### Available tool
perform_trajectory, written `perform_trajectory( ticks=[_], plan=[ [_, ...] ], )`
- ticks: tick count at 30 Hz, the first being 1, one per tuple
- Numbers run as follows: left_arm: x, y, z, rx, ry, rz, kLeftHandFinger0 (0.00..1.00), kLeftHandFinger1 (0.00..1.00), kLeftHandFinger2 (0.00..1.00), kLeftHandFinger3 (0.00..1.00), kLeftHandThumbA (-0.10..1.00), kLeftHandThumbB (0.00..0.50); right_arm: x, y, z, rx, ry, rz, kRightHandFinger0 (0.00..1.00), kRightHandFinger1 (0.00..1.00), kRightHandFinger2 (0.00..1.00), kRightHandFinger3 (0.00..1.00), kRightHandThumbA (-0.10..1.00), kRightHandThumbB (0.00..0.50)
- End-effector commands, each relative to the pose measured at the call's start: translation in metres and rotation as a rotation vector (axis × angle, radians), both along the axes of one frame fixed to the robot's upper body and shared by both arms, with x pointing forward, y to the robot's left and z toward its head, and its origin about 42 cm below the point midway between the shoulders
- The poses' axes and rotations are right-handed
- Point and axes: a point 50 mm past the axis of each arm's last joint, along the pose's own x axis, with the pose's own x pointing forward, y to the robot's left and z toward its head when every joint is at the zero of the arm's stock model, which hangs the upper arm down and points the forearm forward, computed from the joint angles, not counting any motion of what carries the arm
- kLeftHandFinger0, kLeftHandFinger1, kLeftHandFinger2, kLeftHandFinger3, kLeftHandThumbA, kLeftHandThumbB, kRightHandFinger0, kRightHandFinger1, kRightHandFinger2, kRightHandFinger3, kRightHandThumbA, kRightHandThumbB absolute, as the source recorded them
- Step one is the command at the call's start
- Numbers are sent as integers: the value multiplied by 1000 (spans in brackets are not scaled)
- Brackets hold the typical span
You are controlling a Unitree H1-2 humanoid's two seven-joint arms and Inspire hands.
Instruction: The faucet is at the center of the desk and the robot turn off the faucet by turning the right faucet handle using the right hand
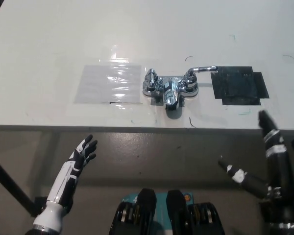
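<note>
Right hand (269,166) spread open and empty, raised at the tabletop (49,44) edge; right faucet handle (202,70) beyond it, untouched. Left hand (81,156) resting open.

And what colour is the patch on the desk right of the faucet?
Black; the patch beside the faucet shows best in the head view.

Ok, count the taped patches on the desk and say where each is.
2. A clear glossy patch lies left of the faucet; a black patch lies right of it, beside the right handle.
</note>
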Motion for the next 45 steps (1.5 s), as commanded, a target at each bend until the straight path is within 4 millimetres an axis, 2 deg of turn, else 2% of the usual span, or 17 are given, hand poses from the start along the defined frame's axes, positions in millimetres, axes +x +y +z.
perform_trajectory(
  ticks=[1,3,4,5,7,10,11,12,16,19,22,26,28,30,33,39,45],
  plan=[
    [-3,-2,17,14,-105,-33,1000,1000,1000,1000,1000,289,10,-16,60,-31,-203,17,1000,1000,1000,1000,1000,128],
    [4,0,22,21,-122,-26,1000,1000,1000,1000,1000,283,24,-20,81,-60,-216,21,1000,1000,1000,1000,1000,141],
    [6,0,23,16,-122,-25,1000,1000,1000,1000,1000,272,39,-27,100,-90,-225,20,1000,1000,1000,1000,1000,195],
    [5,0,22,17,-123,-24,1000,1000,1000,1000,1000,270,45,-31,107,-95,-224,24,1000,1000,1000,1000,1000,204],
    [5,0,21,11,-129,-26,1000,1000,1000,1000,999,250,67,-41,123,-87,-183,49,1000,1000,1000,1000,1000,260],
    [5,0,20,3,-120,-34,1000,1000,1000,1000,997,265,93,-53,143,-106,-139,60,1000,1000,1000,1000,1000,234],
    [5,-1,21,7,-116,-31,1000,1000,1000,1000,1000,282,116,-59,161,-138,-112,72,1000,1000,1000,1000,1000,267],
    [5,-1,21,9,-116,-31,1000,1000,1000,1000,1000,284,124,-61,169,-151,-107,78,1000,1000,1000,1000,1000,267],
    [3,-1,18,2,-105,-35,1000,1000,1000,1000,1000,290,172,-60,202,-209,-41,134,1000,1000,1000,1000,1000,229],
    [7,0,20,7,-114,-36,1000,1000,1000,1000,1000,284,207,-54,219,-232,53,196,1000,1000,1000,1000,1000,266],
    [3,0,19,26,-117,-32,1000,1000,1000,1000,1000,275,232,-49,224,-273,160,258,1000,1000,1000,1000,1000,288],
    [1,0,16,14,-103,-32,1000,1000,1000,1000,1000,278,266,-40,222,-215,287,362,1000,1000,1000,1000,1000,255],
    [2,1,17,10,-107,-33,1000,1000,1000,1000,1000,280,276,-36,221,-208,325,378,1000,1000,1000,1000,1000,264],
    [1,1,17,13,-106,-36,1000,1000,1000,1000,1000,284,286,-31,216,-193,405,409,1000,1000,1000,1000,1000,305],
    [3,1,18,17,-110,-42,1000,1000,1000,1000,1000,273,295,-22,209,-216,492,440,1000,1000,1000,1000,1000,320],
    [4,-1,19,21,-110,-43,1000,1000,1000,1000,1000,298,304,-8,202,-192,579,465,1000,1000,1000,1000,1000,326],
    [3,1,19,27,-105,-34,1000,1000,1000,1000,980,259,306,2,188,-132,625,505,1000,1000,1000,1000,1000,355]
  ],
)
